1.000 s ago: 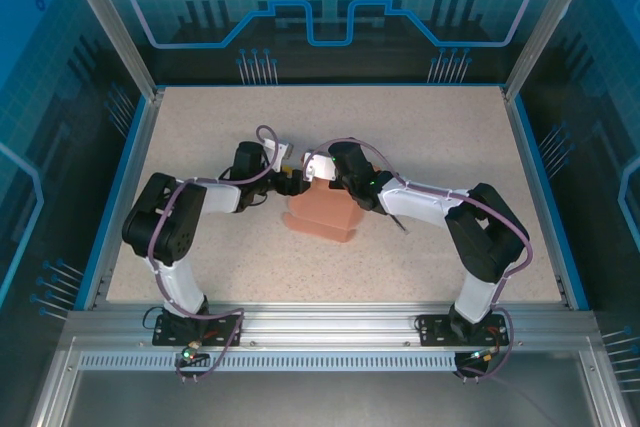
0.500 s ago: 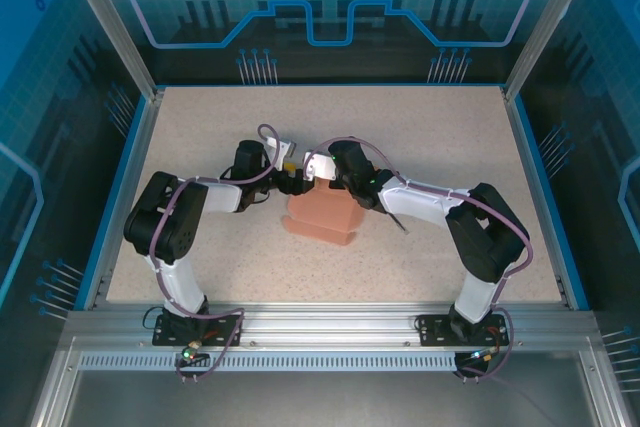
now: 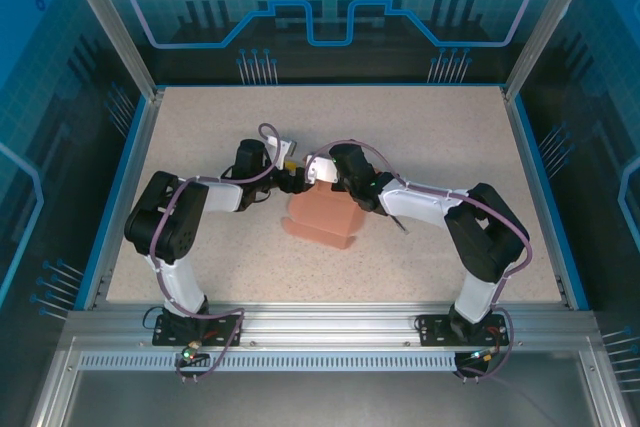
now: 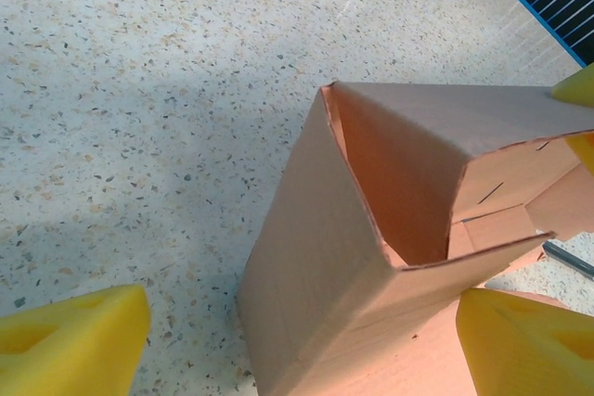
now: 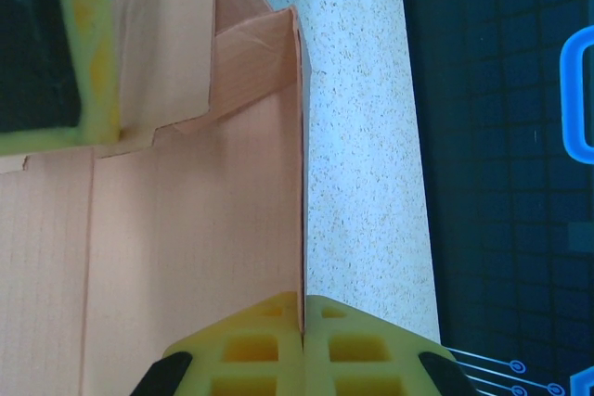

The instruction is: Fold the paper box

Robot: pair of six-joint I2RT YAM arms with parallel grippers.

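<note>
The paper box [image 3: 322, 215] is sitting half-formed near the middle of the desk [image 3: 430, 127]. The right claw [image 5: 303, 326] is pinching one wall's edge tight, while the left claw [image 4: 297, 340] is gaping wide, straddling the box.

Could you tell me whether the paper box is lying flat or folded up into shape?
Folded up, but open-ended: the box stands as a hollow sleeve, its inside visible through an unclosed end.
</note>
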